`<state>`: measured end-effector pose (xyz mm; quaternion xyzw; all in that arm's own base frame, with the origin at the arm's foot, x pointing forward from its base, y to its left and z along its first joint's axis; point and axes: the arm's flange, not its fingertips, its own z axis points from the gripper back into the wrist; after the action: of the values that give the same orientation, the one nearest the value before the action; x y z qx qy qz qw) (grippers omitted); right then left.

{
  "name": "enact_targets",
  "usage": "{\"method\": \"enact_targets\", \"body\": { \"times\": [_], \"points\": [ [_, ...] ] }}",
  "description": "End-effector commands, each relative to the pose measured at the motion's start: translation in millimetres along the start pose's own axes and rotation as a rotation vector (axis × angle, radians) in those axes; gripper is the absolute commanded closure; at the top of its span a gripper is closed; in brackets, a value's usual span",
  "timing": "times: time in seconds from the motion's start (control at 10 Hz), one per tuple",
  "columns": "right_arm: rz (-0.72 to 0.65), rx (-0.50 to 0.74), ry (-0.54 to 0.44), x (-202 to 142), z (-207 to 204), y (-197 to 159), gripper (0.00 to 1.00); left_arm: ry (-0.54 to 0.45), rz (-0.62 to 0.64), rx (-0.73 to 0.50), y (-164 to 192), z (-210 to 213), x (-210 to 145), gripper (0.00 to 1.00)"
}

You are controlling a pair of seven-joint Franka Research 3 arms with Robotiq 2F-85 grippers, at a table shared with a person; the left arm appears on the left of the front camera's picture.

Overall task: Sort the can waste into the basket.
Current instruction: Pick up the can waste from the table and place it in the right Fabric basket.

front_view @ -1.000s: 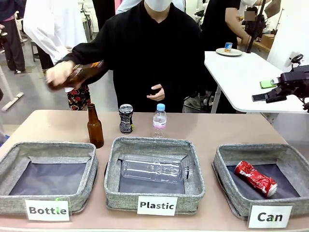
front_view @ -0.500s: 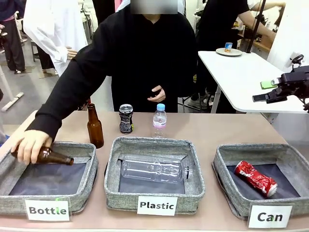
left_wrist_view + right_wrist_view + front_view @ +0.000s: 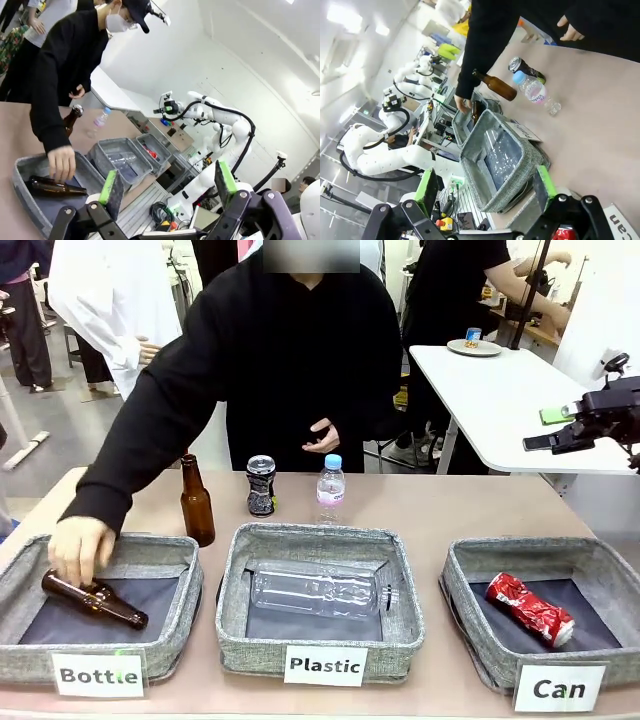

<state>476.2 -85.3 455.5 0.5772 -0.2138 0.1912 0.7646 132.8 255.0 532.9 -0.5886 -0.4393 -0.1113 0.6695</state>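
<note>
Red slim can (image 3: 530,608), crumpled, white marks: lies on its side on the dark lining of the grey woven basket (image 3: 463,575) with the "Can" label (image 3: 559,688), at the robot's right end of the row. Its long axis runs diagonally across the floor of the basket.

Second item, the black-patterned can (image 3: 261,485), silver top: upright on the tan table (image 3: 480,510), beyond the middle basket (image 3: 232,590) and outside every basket. It stands between an upright brown glass bottle (image 3: 196,502) toward the robot's left and a small water bottle (image 3: 330,483) with a blue cap toward the right. The three stand apart.

Middle basket, labelled "Plastic": one large clear plastic bottle (image 3: 315,590) on its side.

Left basket (image 3: 185,585), labelled "Bottle": a second brown glass bottle (image 3: 93,599) lies on the lining, neck pointing to the near right. A person's hand (image 3: 80,548) reaches down into this basket, fingertips at the bottle's thick end; the arm is in a black sleeve (image 3: 150,430). The person's other hand (image 3: 325,436) is held loosely curled in front of the body, above the table's far edge.

Left gripper (image 3: 166,180): green-padded fingers well apart, nothing between them, held in the air off the table.

Right gripper (image 3: 485,184): fingers likewise spread wide, nothing between them, clear of the table.
</note>
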Motion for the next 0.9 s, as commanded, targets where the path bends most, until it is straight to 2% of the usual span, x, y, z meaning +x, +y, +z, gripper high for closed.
{"method": "enact_targets", "body": {
  "times": [0.0,0.1,0.3,0.4,0.6,0.7,0.8],
  "points": [
    [0.023,0.004,0.006,-3.2,0.7,2.1,0.0,0.049,-0.019,-0.021,-4.3,-10.4,-8.6,0.04],
    [0.023,0.004,0.006,-3.2,0.7,2.1,0.0,0.119,-0.013,-0.038,1.1,-32.7,-2.5,0.04],
    [0.023,0.004,0.006,-3.2,0.7,2.1,0.0,0.359,0.067,-0.031,28.9,-113.1,2.8,0.04],
    [0.023,0.004,0.006,-3.2,0.7,2.1,0.0,0.503,0.144,-0.104,46.5,-162.9,-3.2,0.04],
    [0.023,0.004,0.006,-3.2,0.7,2.1,0.0,0.573,0.208,-0.139,76.3,-226.8,-13.8,0.04],
    [0.023,0.004,0.006,-3.2,0.7,2.1,0.0,0.582,0.246,-0.165,92.7,-242.5,-19.6,0.04],
    [0.023,0.004,0.006,-3.2,0.7,2.1,0.0,0.54,0.257,-0.154,107.2,-251.4,-24.5,0.04]
  ]
}}
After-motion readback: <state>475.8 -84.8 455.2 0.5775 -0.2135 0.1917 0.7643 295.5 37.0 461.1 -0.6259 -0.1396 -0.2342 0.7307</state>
